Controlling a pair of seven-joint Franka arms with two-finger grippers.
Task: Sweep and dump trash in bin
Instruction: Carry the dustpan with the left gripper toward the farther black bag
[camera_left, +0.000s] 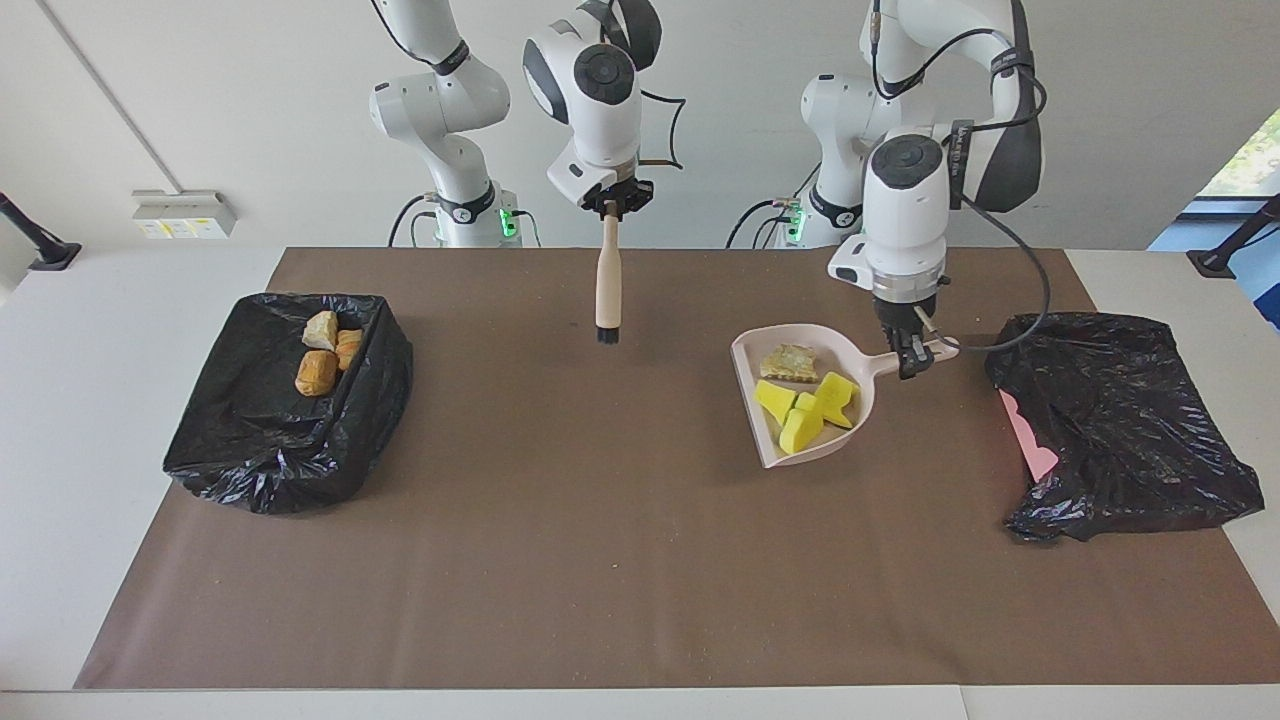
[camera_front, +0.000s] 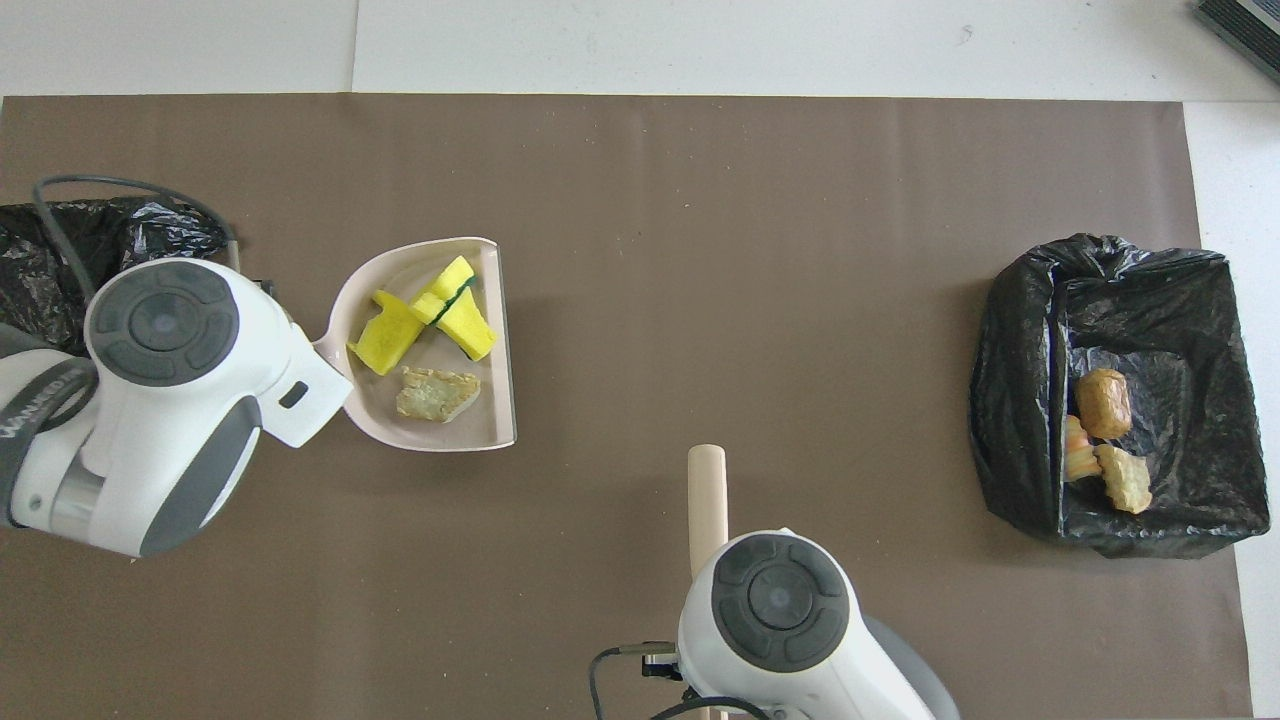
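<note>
We record the left gripper (camera_left: 912, 352) clamped on the handle of the pink dustpan (camera_left: 858, 378), held between mid-table and the black bag (camera_left: 1120, 420) at the left arm's end. In the pan lie three yellow sponge wedges (camera_left: 805, 405) and one pale tan lump (camera_left: 788, 362); the overhead view alone shows a green backing on one wedge (camera_front: 452, 298). The facing view shows the grip on the handle, which the overhead view hides under the left arm's wrist (camera_front: 170, 380). We record the right gripper (camera_left: 610, 205) closed on the handle of the brush (camera_left: 607, 285), which is held roughly level with bristles down over the mat near the robots; the overhead view shows the back of the brush's head (camera_front: 706, 495) past the wrist. The lined bin (camera_left: 285, 400) at the right arm's end holds three pieces of trash, orange-brown and tan (camera_left: 325, 352), seen in both views (camera_front: 1105, 435). A pink patch shows at the edge of the black bag in the facing view. The brown mat (camera_left: 600, 560) lies open between dustpan and bin, and along its edge farthest from the robots.
</note>
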